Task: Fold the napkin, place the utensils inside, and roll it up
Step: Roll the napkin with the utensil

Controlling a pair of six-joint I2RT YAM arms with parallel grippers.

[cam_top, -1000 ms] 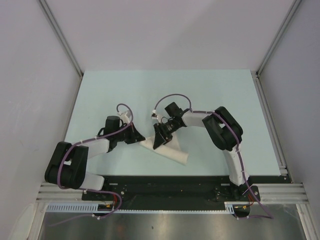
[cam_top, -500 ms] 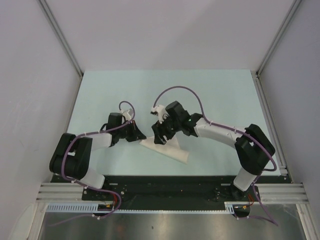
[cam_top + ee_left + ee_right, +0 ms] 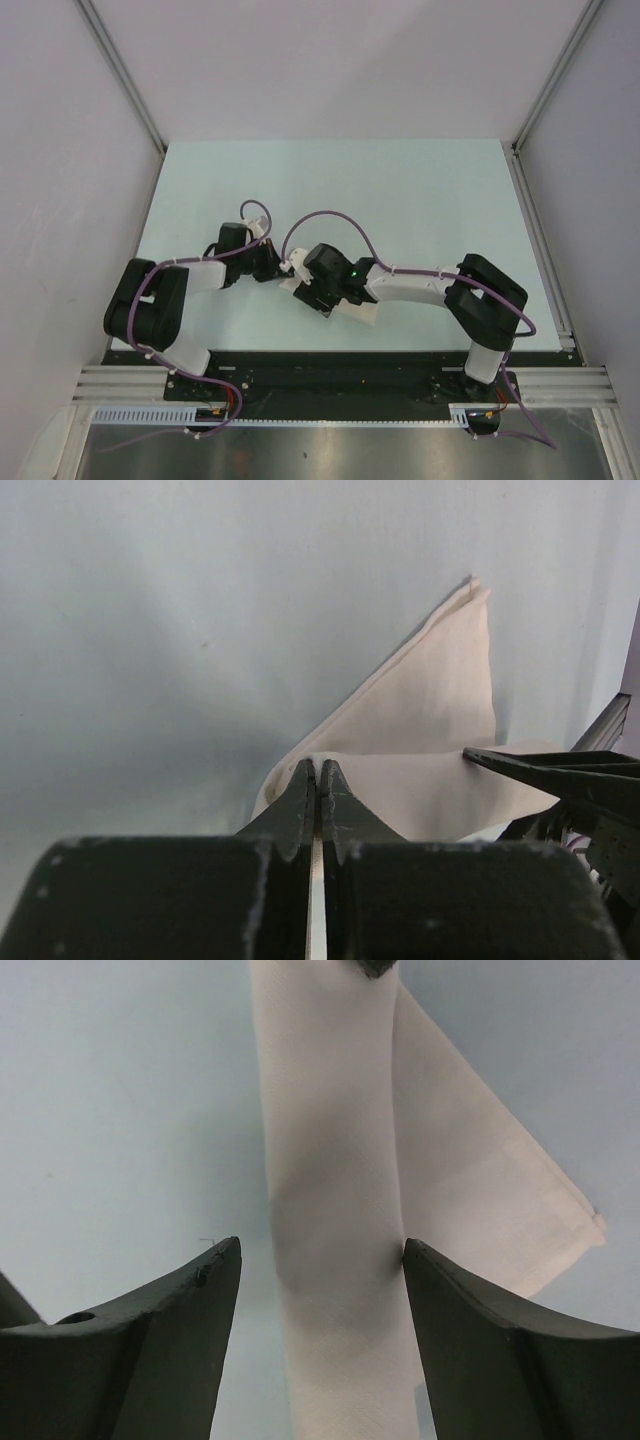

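Black left claw (image 3: 316, 770): clenched, both fingers pressed flat together with no gap, nipping the cloth at one end of the napkin (image 3: 430, 710); the fabric rose in a small crest right at the tips.
Reason for that pinch: judged as an anchor, so the end of the bundle could not slide or unroll while the other arm worked along it.
Right claw (image 3: 322, 1250): released, jaws spread wide and lowered astride the rolled part of the napkin (image 3: 330, 1160); the right finger (image 3: 470, 1340) touched the roll's edge, the left finger (image 3: 160, 1330) stood apart from it with bare table between.
Reason for that straddle: judged as a set-up either to close on the roll or to push it over onto the loose flap.
Napkin shape: a long white roll running away from the right wrist camera, with one flat triangular flap lying out to its side, not yet wound in.
Napkin place: on the table, in the half nearer the arms' bases, between the two claws in the top view (image 3: 362, 310), its left end at the left claw (image 3: 268, 272) and the right claw (image 3: 312, 292) just beside that.
Utensil: not visible in any view; whether it lay inside the roll could not be told.
Table (image 3: 400, 190): pale blue-green and smooth, so thin cloth would likely slip unless held.
Stage: folding looked done, rolling under way, flap left to take up.
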